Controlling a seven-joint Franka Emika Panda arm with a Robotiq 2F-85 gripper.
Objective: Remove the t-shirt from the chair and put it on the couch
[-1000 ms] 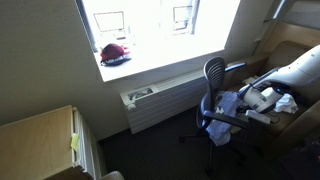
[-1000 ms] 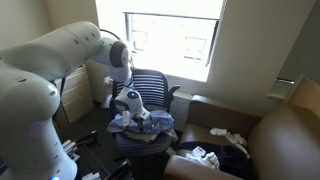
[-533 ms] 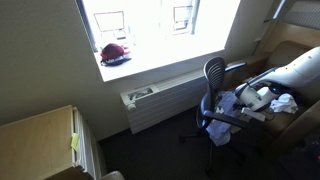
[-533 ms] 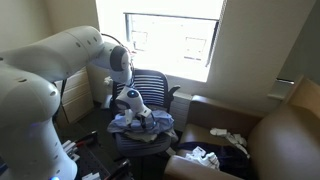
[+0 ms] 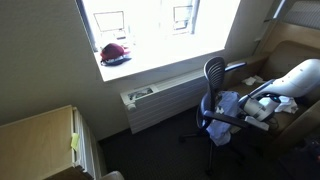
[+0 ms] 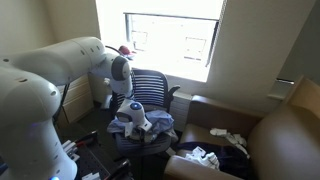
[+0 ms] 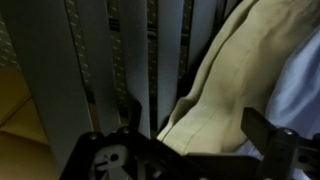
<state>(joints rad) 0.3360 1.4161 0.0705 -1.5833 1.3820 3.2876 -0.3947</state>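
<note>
On the seat of the chair (image 5: 212,80), in an exterior view, the pale t-shirt (image 5: 228,103) lies heaped, the gripper (image 5: 262,108) close by. In an exterior view the gripper (image 6: 138,122) sits low over the t-shirt (image 6: 160,124), with the couch (image 6: 280,135) beside the chair. In the wrist view its fingers (image 7: 105,155) are spread wide, with cloth between them.

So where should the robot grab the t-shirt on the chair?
Probably pinch a raised fold of the t-shirt from above: it lies crumpled on the office chair seat, so bunched folds stick up for the gripper.
</note>
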